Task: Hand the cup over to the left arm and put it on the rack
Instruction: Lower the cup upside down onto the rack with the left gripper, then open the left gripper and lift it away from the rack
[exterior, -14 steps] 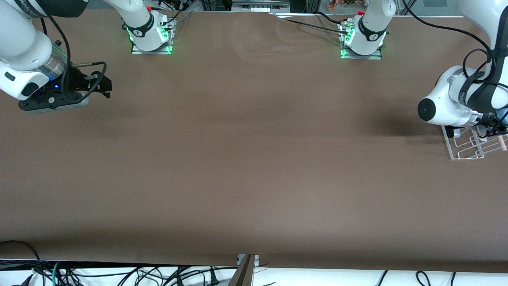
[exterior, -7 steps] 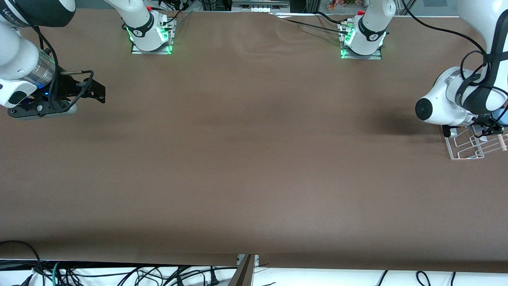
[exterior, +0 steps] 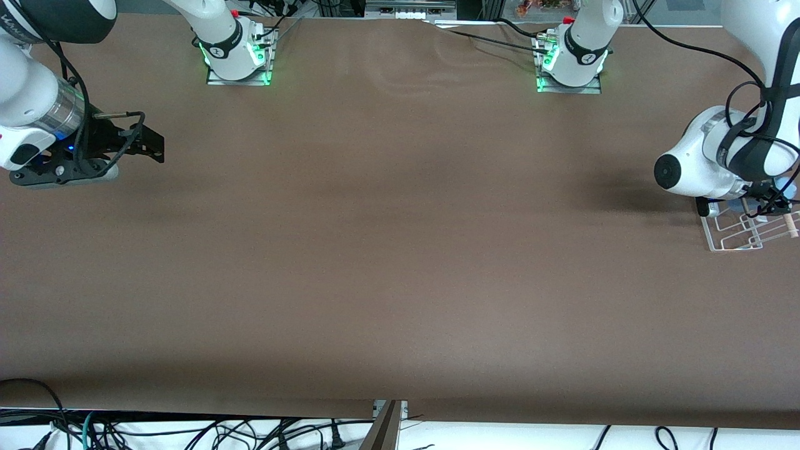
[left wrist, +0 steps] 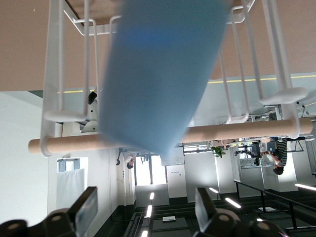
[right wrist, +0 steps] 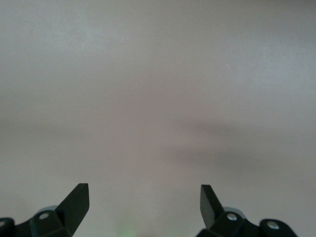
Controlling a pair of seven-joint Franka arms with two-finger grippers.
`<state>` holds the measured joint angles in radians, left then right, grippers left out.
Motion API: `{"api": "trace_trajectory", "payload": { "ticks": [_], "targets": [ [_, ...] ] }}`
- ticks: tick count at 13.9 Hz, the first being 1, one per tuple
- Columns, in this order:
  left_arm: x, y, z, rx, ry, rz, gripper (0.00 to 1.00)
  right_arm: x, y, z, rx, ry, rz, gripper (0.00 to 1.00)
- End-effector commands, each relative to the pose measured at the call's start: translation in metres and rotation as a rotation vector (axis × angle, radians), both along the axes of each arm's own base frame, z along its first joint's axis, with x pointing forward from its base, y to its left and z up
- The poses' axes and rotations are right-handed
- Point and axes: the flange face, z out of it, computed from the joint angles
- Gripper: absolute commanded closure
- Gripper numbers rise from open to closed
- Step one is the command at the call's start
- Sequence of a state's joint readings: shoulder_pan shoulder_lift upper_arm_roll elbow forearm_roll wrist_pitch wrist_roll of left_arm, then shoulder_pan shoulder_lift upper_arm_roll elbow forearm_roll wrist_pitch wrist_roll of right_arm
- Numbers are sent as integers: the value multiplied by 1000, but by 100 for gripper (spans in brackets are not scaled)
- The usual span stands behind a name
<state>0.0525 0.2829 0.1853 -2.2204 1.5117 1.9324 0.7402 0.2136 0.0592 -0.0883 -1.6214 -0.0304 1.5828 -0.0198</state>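
A robotics lab: bolted arm bases (exterior: 237, 59), cables (exterior: 187, 431).

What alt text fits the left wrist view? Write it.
A light-blue cup sits among the white pegs of the rack, against its wooden dowel. The left gripper is open, with both fingertips clear of the cup.

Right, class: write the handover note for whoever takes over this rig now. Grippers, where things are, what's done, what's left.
Left gripper: open, at the rack, the cup between its spread fingers, no grip.
Right gripper: open, empty, waiting over the right arm's end of the table.
Cup: on the rack, among the pegs, against the wooden dowel.
Done: handover, placement, release.
Left: back the left arm away.
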Motion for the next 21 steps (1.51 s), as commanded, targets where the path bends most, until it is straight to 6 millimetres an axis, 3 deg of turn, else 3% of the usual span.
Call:
{"api": "trace_trajectory", "payload": {
  "ticks": [1,3,5,8,12,16,18,21],
  "targets": [
    [6,-3,17,12,-27,-21,0,2,-2,4,20,5,4,1],
    [9,-7,36,-13,-79,8,0,2,-2,3,20,6,4,1],
    [15,-14,69,-81,-178,97,0,2,-2,4,20,5,3,1],
    [41,-52,132,-144,-315,233,0,3,-2,4,20,2,1,1],
    [74,-129,220,-251,-456,339,0,3,-2,5,19,-1,5,1],
    [84,-162,297,-578,-581,520,0,3,-2,5,20,-3,11,1],
    [82,-175,321,-689,-651,636,0,3,-2,5,20,-4,11,1],
    [77,-195,336,-788,-797,901,0,4,-2,5,22,-4,9,1]
  ]
}}
